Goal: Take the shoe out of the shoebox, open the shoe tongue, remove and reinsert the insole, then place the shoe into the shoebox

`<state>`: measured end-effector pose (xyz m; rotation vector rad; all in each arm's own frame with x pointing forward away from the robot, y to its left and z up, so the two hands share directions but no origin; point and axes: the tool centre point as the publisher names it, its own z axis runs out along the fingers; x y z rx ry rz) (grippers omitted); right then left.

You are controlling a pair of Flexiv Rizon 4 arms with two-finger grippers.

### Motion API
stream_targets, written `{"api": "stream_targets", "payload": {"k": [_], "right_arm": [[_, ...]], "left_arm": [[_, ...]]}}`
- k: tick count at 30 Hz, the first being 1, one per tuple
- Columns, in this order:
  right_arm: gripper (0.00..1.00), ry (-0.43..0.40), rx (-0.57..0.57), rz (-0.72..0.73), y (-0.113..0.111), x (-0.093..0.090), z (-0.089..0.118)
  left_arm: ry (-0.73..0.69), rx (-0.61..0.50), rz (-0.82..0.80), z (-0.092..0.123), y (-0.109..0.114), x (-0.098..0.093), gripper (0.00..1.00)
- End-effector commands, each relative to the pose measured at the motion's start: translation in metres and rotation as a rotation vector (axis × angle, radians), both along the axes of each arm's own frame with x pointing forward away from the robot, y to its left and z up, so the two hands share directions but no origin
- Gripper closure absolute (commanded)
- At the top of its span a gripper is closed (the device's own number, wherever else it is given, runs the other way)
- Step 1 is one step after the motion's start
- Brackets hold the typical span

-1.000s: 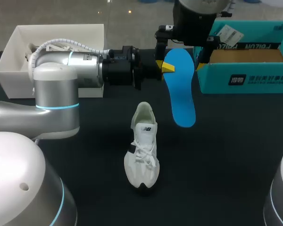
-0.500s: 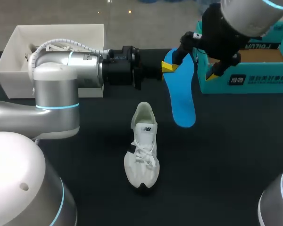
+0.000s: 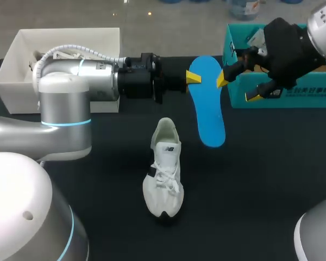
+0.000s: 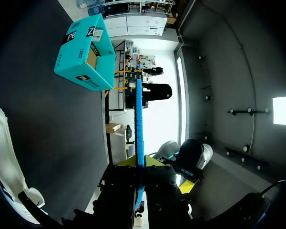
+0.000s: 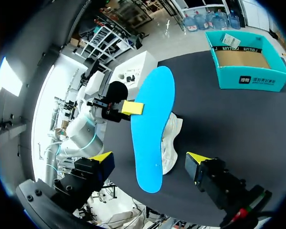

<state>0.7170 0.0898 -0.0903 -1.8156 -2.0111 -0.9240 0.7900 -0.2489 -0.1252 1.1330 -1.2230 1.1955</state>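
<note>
A blue insole [image 3: 207,103] hangs above the table, and my left gripper [image 3: 191,78] is shut on its edge near one end. Seen along the left wrist, the insole [image 4: 139,114] is a thin blue line pinched between the yellow tips. A white shoe [image 3: 164,169] stands upright on the black table in front of the insole. The teal shoebox [image 3: 282,89] stands open at the back right. My right gripper [image 3: 239,88] is open, to the right of the insole and not touching it. From the right wrist, the insole [image 5: 152,129] shows flat ahead of its wide-apart fingers, with the shoe [image 5: 171,143] behind.
A white open box [image 3: 22,51] sits at the back left behind my left arm. The teal shoebox [image 5: 248,67] stands beyond the insole in the right wrist view. My left arm's thick links fill the table's left side.
My right arm has swung away from above the insole to the right, toward the shoebox, still open. The left arm and the insole have not moved.
</note>
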Motion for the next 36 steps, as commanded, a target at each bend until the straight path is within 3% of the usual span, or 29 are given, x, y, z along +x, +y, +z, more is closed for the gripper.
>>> {"api": "stream_targets", "payload": {"k": [1, 16, 24, 36], "right_arm": [[0.0, 0.006, 0.512, 0.069, -0.005, -0.001, -0.012], [0.0, 0.006, 0.512, 0.069, -0.005, -0.001, -0.012], [0.0, -0.044, 0.609, 0.163, -0.027, -0.001, -0.014], [0.0, 0.005, 0.668, 0.211, -0.028, 0.012, -0.026]], "left_arm": [[0.0, 0.0, 0.0, 0.0, 0.0, 0.0, 1.0], [0.0, 0.0, 0.0, 0.0, 0.0, 0.0, 1.0], [0.0, 0.0, 0.0, 0.0, 0.0, 0.0, 1.0], [0.0, 0.0, 0.0, 0.0, 0.0, 0.0, 1.0]]}}
